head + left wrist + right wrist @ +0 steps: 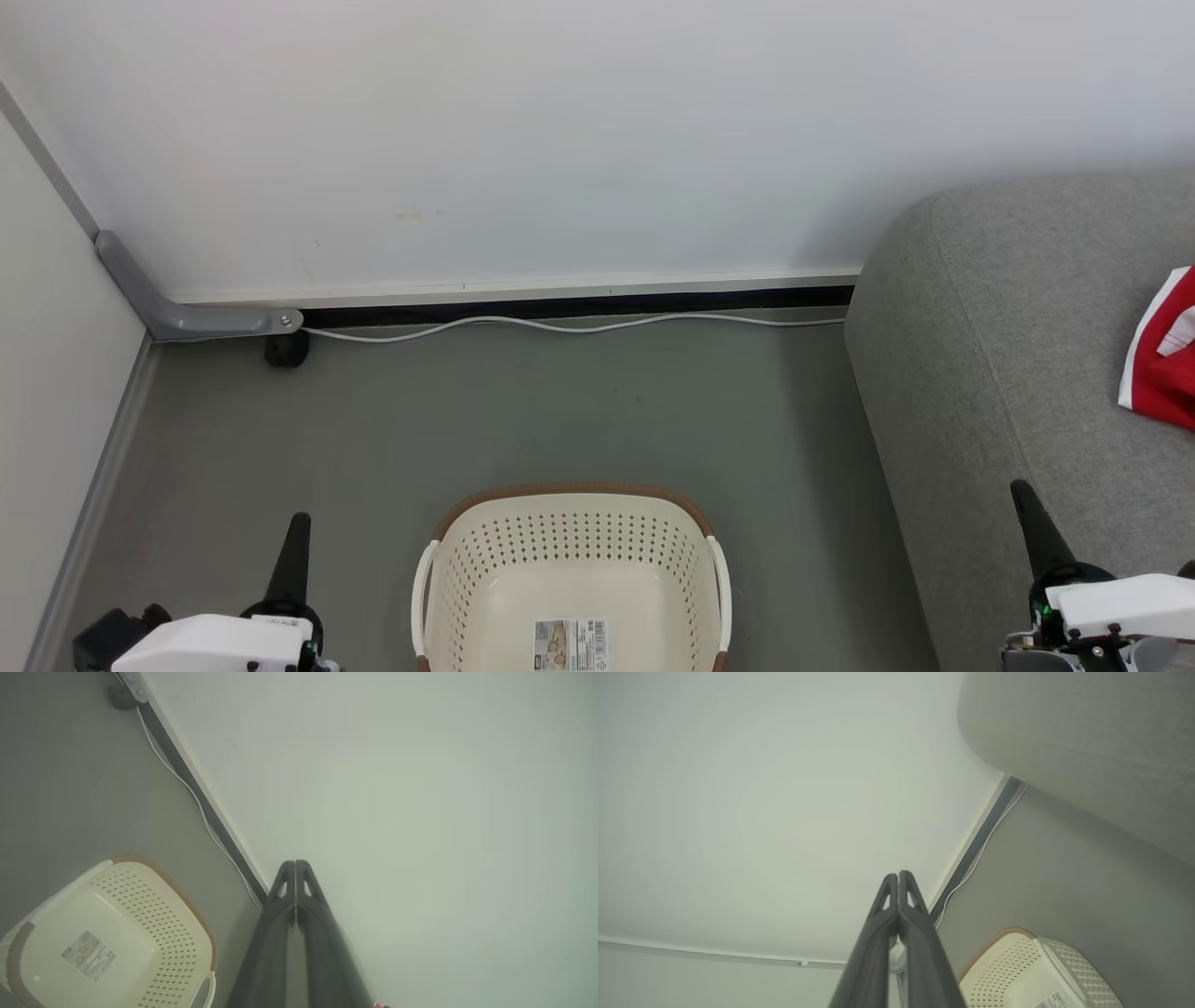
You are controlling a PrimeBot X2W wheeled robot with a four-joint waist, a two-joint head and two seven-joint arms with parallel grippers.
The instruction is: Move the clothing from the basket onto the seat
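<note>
While I hold both arms low, the head view gives the state of the task, which I judge finished or very nearly so.

Basket point(571, 546): it stands on the floor point(579, 411) between my two hands. As much of its inside as I can see is bare down to the paper label point(569, 644) on its bottom. Its nearest part is cut off by the lower edge of the head view.

Clothing point(1162, 369): a red piece with white trim lies on the sofa point(990, 373), at the right edge of the head view and well apart from the basket. It runs out of the picture, so I cannot tell how many garments are there or how they are spread.

Sofa: grey and upholstered, it sits to the right of the basket with its rounded end near the wall point(560, 140).

Left hand point(300, 521): it is low and to the left of the basket, with nothing in it. In the left wrist view its two fingers point(280, 914) are pressed together along their length.

Right hand point(1020, 490): it is low and over the sofa. In the right wrist view its fingers point(920, 942) are likewise together and empty.

Remaining work, as I judge it: nothing is left to lift. All I would still do is check the hidden near end of the basket and the unseen part of the sofa.
</note>
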